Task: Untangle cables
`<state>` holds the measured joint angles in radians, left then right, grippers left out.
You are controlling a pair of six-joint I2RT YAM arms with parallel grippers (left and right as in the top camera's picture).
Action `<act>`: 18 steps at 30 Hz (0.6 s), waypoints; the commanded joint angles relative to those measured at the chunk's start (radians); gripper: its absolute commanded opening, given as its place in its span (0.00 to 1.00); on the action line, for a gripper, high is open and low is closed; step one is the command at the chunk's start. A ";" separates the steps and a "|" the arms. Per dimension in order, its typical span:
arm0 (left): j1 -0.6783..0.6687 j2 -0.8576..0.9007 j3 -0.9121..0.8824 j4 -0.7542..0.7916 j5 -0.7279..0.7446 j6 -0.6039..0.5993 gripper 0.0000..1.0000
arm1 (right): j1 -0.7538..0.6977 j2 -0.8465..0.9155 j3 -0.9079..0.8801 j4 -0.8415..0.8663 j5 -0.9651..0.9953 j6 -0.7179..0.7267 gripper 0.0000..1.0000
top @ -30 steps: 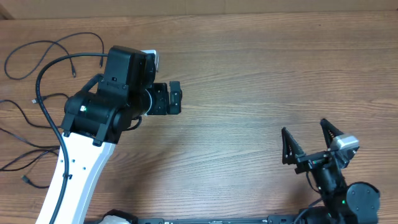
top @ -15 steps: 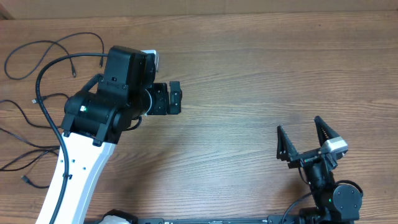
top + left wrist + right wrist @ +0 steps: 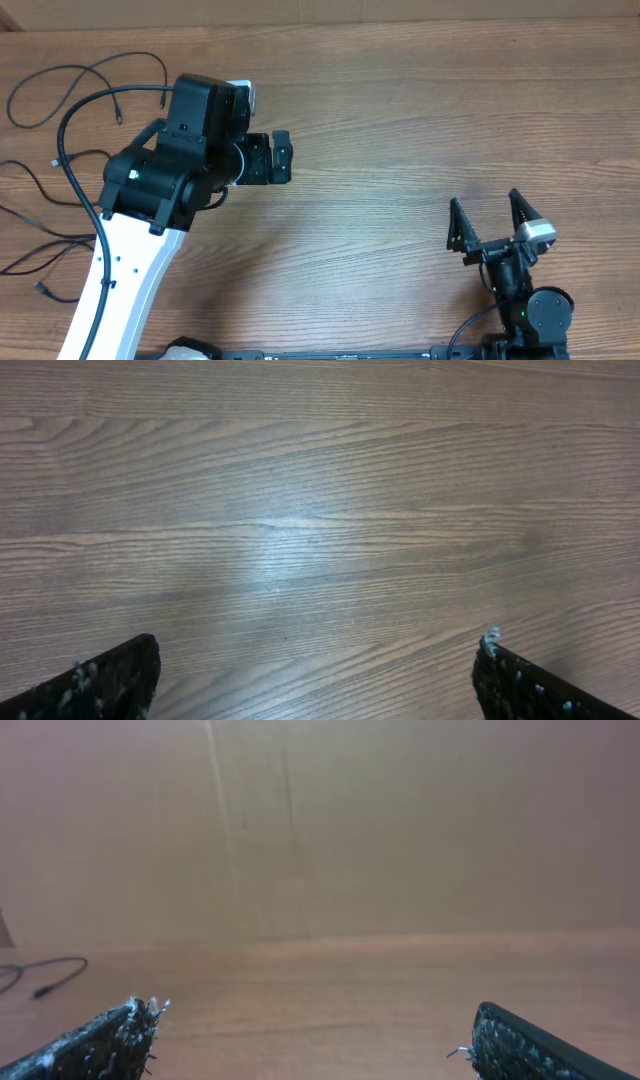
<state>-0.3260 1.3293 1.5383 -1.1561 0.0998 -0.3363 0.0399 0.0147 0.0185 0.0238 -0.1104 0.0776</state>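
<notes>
The cables (image 3: 45,70) are lying at the far left of the bench (image 3: 400,100), behind my open left gripper (image 3: 283,158), the nearer one; my right gripper (image 3: 486,200) is hanging open, well apart.

The overhead camera looks straight down from high above the tabletop (image 3: 400,110). The left wrist camera faces down, well above bare wood beneath the left pincer (image 3: 283,158), just off overhead's centre toward 10 o'clock. The right wrist camera sits low by the right pincer (image 3: 485,205), at overhead's 4 o'clock. It faces nearly level across the tabletop to a brown wall (image 3: 400,820).
</notes>
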 commanded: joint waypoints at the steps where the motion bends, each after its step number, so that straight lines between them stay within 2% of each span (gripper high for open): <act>1: -0.002 0.006 0.018 0.000 -0.006 0.015 1.00 | -0.005 -0.012 -0.011 -0.049 0.039 -0.004 1.00; 3: -0.002 0.006 0.018 0.000 -0.006 0.015 0.99 | -0.010 -0.012 -0.011 -0.105 0.042 -0.004 1.00; 11: -0.002 0.006 0.018 0.000 -0.006 0.015 0.99 | -0.010 -0.012 -0.010 -0.110 0.099 -0.008 1.00; 18: -0.002 0.006 0.018 0.000 -0.006 0.015 1.00 | -0.036 -0.012 -0.010 -0.112 0.098 -0.076 1.00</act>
<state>-0.3260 1.3293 1.5383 -1.1561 0.0998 -0.3367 0.0231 0.0147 0.0185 -0.0910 -0.0269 0.0395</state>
